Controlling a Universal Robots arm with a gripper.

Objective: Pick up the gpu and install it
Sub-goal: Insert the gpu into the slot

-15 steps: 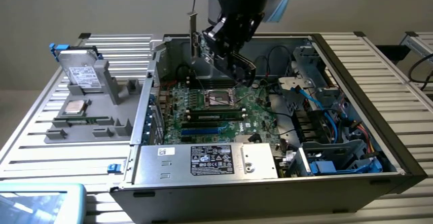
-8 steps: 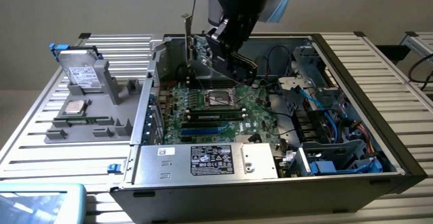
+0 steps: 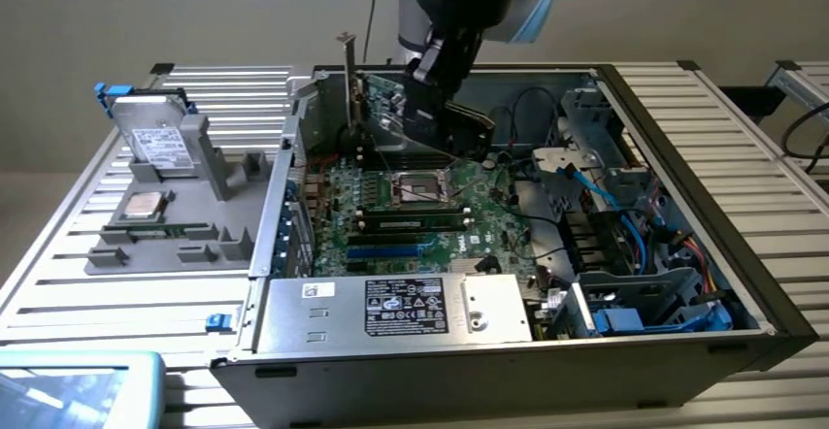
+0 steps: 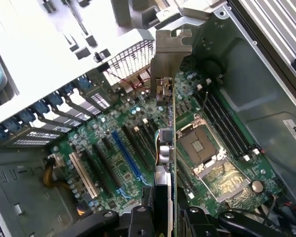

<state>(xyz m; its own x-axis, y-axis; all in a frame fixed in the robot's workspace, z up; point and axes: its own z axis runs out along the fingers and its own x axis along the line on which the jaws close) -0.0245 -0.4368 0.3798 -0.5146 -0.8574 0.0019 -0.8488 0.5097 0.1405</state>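
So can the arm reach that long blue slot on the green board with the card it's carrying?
Probably yes. The fingers hold the gpu edge-on above the motherboard. Nothing lies over the blue slot, and the open case leaves the way down free.

Slatted metal table [image 3: 78, 293]: open PC case [image 3: 518, 380], grey parts tray [image 3: 169, 245], pale-blue bin corner [image 3: 78, 390].
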